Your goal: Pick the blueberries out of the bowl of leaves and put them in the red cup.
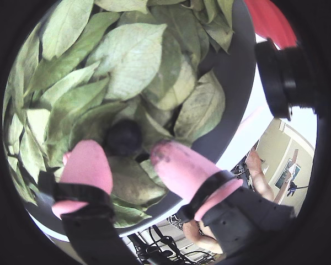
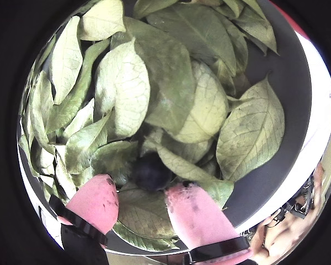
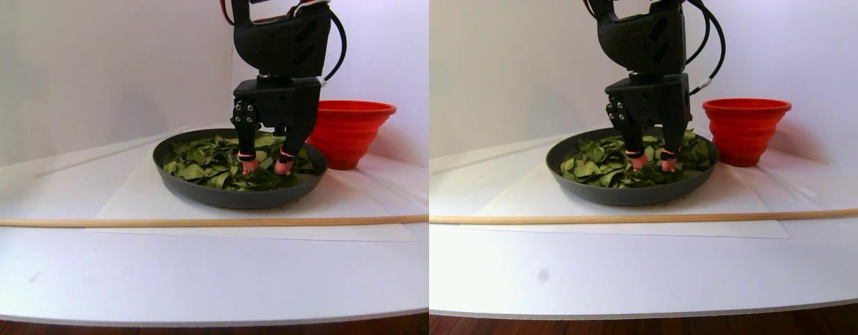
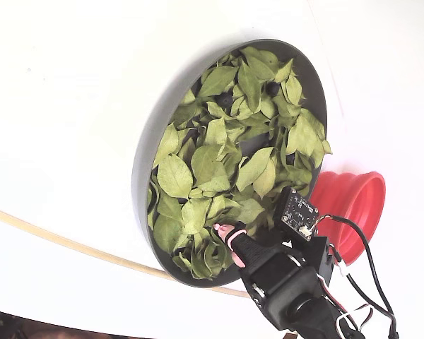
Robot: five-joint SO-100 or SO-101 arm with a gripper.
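Tool spread — blueberry between fingertips, among leaves.

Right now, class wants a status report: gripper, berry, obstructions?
Gripper open, down in the bowl. One blueberry between the pink fingertips, not yet gripped. Leaves crowd the berry.

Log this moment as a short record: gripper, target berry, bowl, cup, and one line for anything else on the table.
gripper: open, pink fingertips down among the leaves, either side of one berry
blueberry: dark, half buried between the tips, not yet clamped
bowl: dark grey, full of green leaves, on white paper
red cup: upright beside the bowl, contents not visible
other: wooden rod lying across the table in front of the bowl
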